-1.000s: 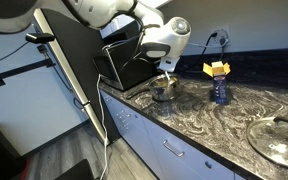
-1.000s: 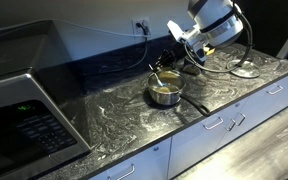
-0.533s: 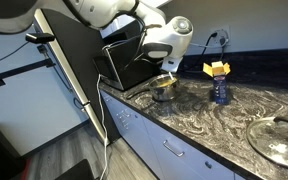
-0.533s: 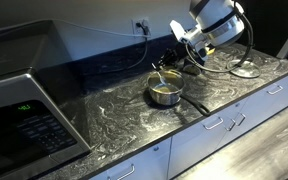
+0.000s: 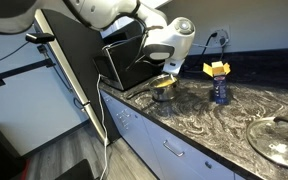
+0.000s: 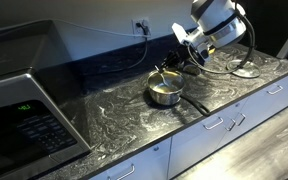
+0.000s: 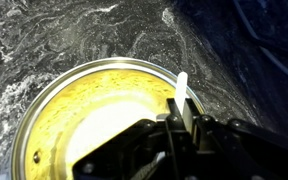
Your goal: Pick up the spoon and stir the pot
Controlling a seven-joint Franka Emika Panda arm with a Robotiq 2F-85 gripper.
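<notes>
While the white arm (image 5: 96, 12) leans in over the work, its hand (image 5: 163, 70) hangs at a slant above the pot (image 5: 164, 90), and the wrist view shows the dark fingers (image 7: 156, 132) pinched tight on the white handle of the spoon (image 7: 181, 92), which stands up near the pot's right rim. The spoon's bowl is hidden under the fingers, but it reaches down into the yellowish inside. An exterior view shows a pale sliver (image 6: 162, 76) dropping from the hand into the pot's mouth. The step in hand looks like the stirring itself. To do it well, I would keep the spoon's bowl below the rim and sweep small circles kept well inside the steel wall. The spoon is short and the pot is light, so a knock on the side could push it along the smooth stone. The swirled dark marble counter (image 5: 214, 125) runs the length of the room's wall, over white drawers (image 5: 169, 150). A microwave (image 6: 24, 110) stands at one end, well apart from the pot. A large glass lid (image 5: 280, 140) lies flat at the other end. A small blue box (image 5: 219, 92) stands near the pot, and a wall outlet (image 6: 141, 24) sits behind it.
</notes>
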